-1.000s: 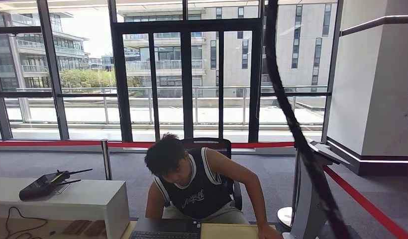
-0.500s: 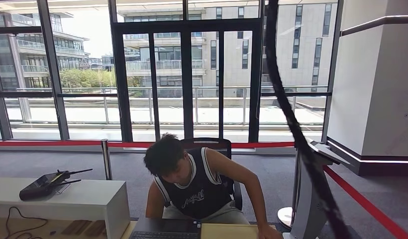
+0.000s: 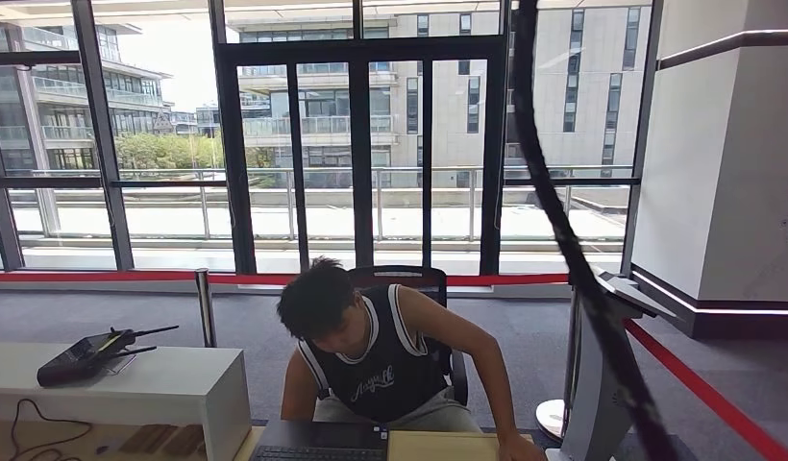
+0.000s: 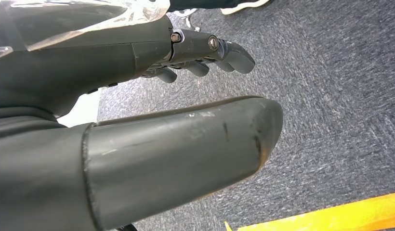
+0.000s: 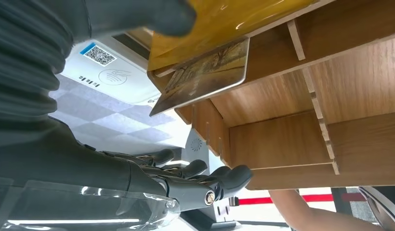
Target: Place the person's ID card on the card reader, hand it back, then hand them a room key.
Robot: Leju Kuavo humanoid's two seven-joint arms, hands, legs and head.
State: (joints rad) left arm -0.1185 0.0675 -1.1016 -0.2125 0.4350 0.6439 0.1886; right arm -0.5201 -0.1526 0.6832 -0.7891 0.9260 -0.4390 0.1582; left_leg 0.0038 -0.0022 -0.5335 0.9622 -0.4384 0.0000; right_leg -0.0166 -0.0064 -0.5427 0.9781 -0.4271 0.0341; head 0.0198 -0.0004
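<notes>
Though blurred, perhaps QR-coded card reader [image 5: 113, 77]

The person's hand [image 3: 521, 449] is cut off at the head view's lower edge beside the keyboard [image 3: 320, 450]. The card [image 5: 205, 73] is in front of the wooden rack [image 5: 301, 91].

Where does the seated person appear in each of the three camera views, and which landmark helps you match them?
Head view: the person sits low in the middle and reaches one arm down to the desk.
Right wrist view: a bare forearm shows beyond the wooden rack.
Left wrist view: a shoe rests on the grey carpet; whose it is cannot be told.
Shared landmark: the red barrier tape, in the head and right wrist views.
</notes>
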